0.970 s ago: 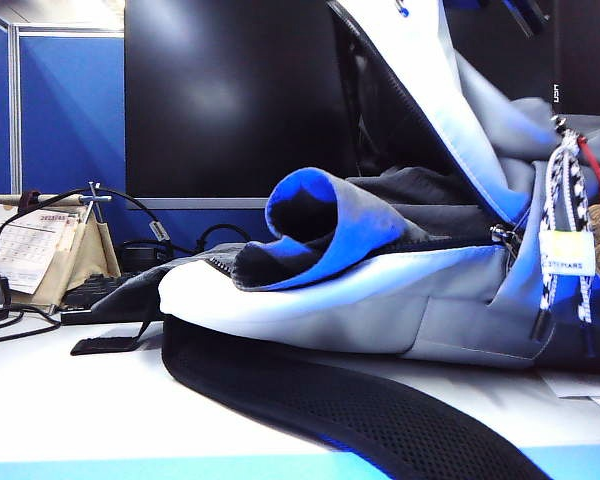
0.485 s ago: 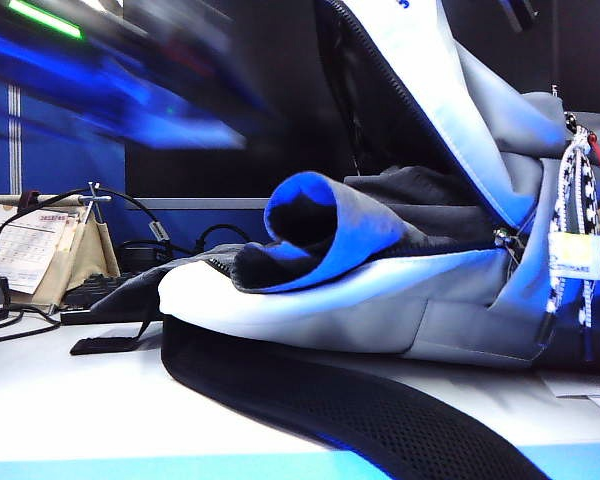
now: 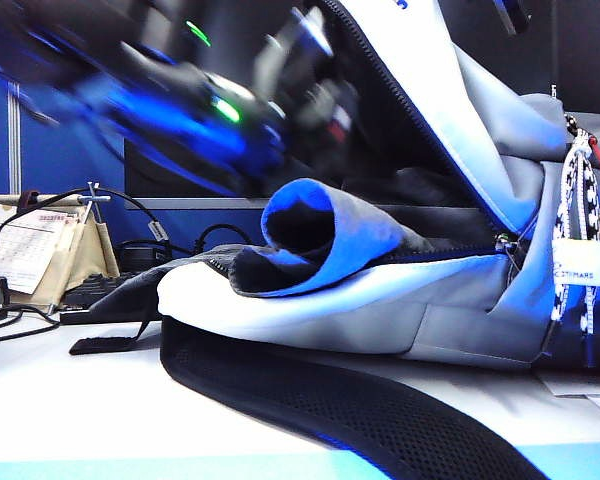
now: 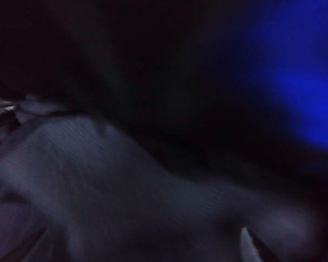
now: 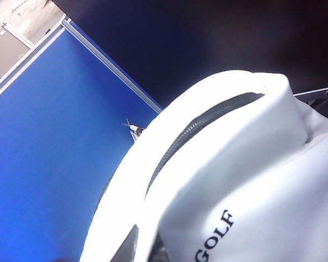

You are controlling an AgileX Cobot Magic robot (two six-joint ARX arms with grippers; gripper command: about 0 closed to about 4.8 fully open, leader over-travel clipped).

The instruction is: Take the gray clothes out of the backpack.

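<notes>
Both grippers hide their jaws from me: left gripper (image 3: pixel 315 95), blurred above the clothes (image 3: pixel 355 225), may snag the backpack (image 3: pixel 310 300); right reads shut.

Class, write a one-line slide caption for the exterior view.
Blurred left arm swings toward the open backpack, gray clothes spilling out.

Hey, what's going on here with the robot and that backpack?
The pale backpack lies open on the table, its flap pulled up. The gray clothes are still inside, one tube-shaped sleeve bulging over the zipper edge. The left arm is a blur above the opening; its gripper can't be made out. The right gripper is out of view, its wrist camera close against the flap.
</notes>
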